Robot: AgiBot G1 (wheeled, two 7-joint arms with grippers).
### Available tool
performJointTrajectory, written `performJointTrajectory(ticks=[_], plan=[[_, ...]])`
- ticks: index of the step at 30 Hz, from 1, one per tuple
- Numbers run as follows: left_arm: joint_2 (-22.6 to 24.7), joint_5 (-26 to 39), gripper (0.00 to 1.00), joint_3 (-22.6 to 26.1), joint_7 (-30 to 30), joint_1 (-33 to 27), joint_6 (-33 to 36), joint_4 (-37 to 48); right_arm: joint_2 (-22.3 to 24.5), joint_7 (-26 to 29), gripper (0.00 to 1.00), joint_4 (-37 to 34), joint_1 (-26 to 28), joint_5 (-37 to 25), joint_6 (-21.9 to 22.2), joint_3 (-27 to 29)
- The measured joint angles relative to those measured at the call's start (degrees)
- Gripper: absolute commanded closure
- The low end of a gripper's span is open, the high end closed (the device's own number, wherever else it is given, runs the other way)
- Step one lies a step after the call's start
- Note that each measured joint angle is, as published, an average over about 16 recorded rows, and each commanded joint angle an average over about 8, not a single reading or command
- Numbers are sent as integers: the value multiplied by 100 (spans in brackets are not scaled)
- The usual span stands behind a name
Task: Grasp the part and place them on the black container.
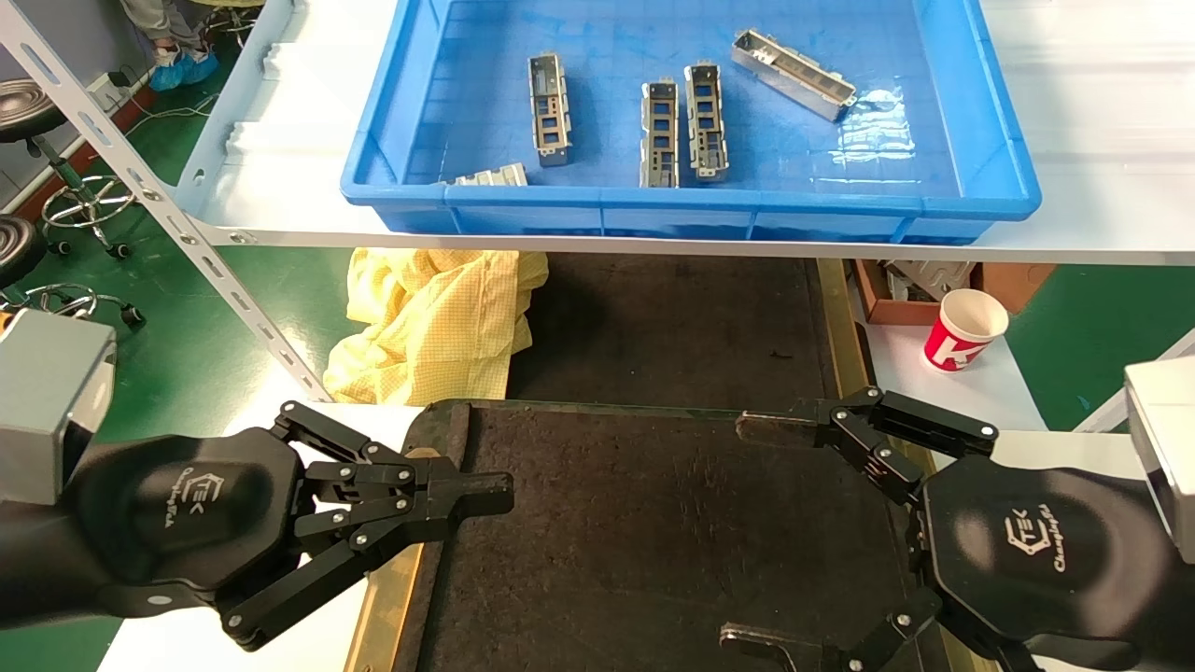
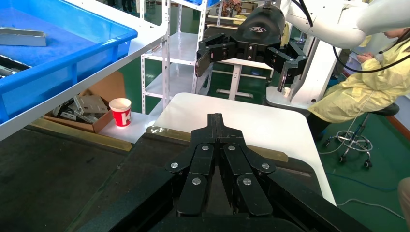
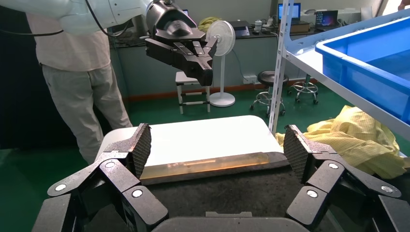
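From the head view I see 5 grey parts lying in the blue bin (image 1: 999, 177) on the white shelf (image 1: 1102, 140) across the top of the frame. The part (image 1: 549, 108) at the upper left of the bin floor lies lengthwise, 2 more sit side by side near the centre, 1 lies angled toward the upper right, and 1 rests against the bin's front wall at the lower left. The black container (image 1: 653, 523) fills the lower middle of the frame, with a brass-coloured strip along its left and right edges; nothing lies on it. My left pincer (image 1: 485, 493) hangs at the lower left over the container's left edge, its fingers pressed together and holding nothing. My right pincer (image 1: 756, 532) is at the lower right over the container's right side, fingers spread wide and empty. A yellow cloth (image 1: 434, 322) is heaped under the shelf, and a red paper cup (image 1: 964, 329) stands at the right.

In the left wrist view the left pincer (image 2: 216, 121) points across the container (image 2: 58, 174), fingers closed tip to tip, with the right pincer (image 2: 241, 63) spread open beyond it.

In the right wrist view the right pincer (image 3: 217, 150) shows both padded fingers far apart with nothing between them, over the container (image 3: 227, 191).
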Motion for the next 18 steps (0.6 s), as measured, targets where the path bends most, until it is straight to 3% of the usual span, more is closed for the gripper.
performJointTrajectory(ticks=[8, 16, 17, 18], plan=[[0, 0, 100, 0, 0, 0, 0, 0, -11, 35, 0, -10, 136, -39, 0, -8], [0, 0, 100, 1, 1, -1, 1, 1, -183, 263, 0, -303, 931, -248, -41, -105], [0, 0, 97, 1, 1, -1, 1, 1, -221, 304, 0, -378, 1079, -294, -45, -128], [0, 0, 86, 1, 1, -1, 1, 1, -262, 348, 0, -466, 1238, -350, -47, -155]])
